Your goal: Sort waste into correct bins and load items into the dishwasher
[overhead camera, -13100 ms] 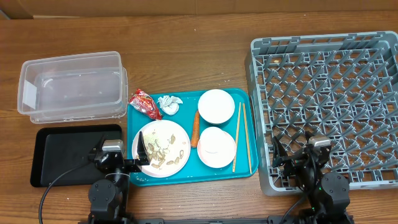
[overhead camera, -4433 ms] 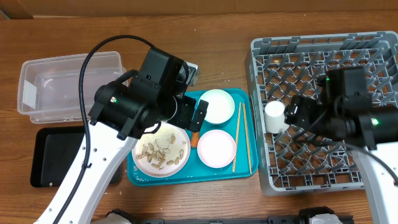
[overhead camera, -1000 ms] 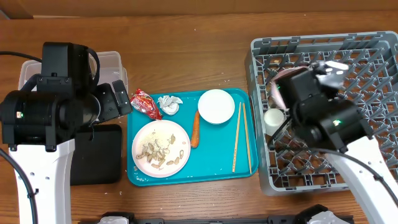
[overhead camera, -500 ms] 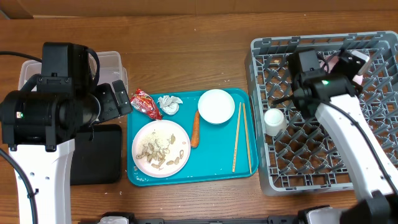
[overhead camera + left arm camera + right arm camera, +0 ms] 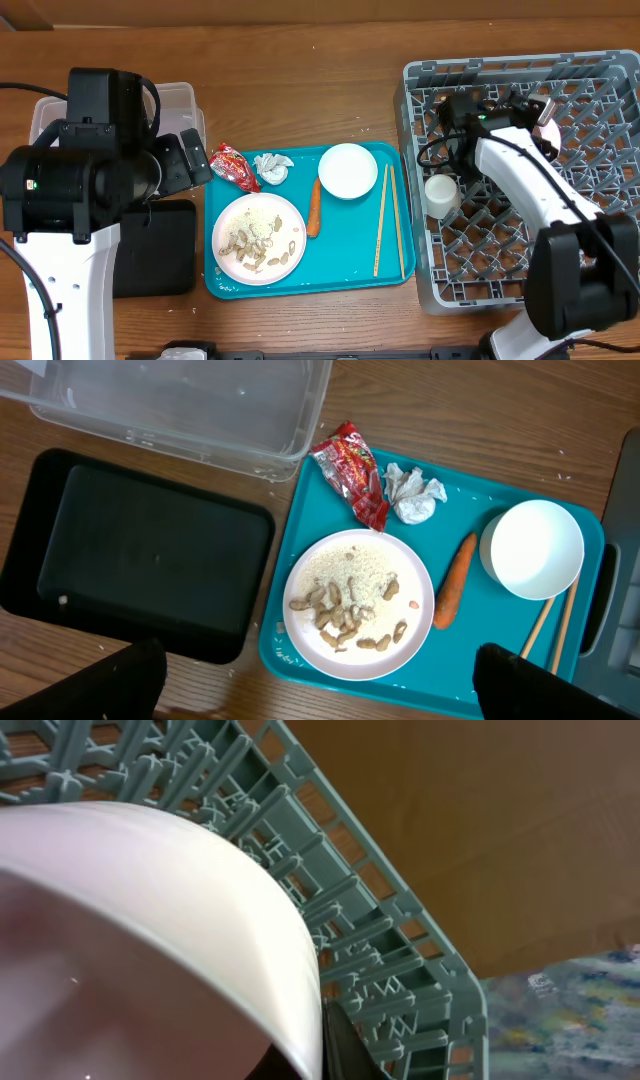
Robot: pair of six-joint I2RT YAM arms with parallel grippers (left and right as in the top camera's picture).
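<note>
One bowl (image 5: 150,930) blocks right wrist view; right claw (image 5: 546,108) state unclear; left claw (image 5: 318,682) spread, empty.

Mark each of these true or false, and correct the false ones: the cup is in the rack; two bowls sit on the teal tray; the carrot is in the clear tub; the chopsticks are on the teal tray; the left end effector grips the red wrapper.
1. The small white cup stands in the grey dish rack. True.
2. Two bowls sit on the teal tray. False: only one bowl sits there. A second bowl fills the right wrist view, over the rack.
3. The carrot lies in the clear tub. False: it lies on the teal tray, beside the plate.
4. The chopsticks lie on the teal tray. True.
5. The left end effector grips the red wrapper. False: it is open, and the wrapper lies at the tray's corner.
</note>
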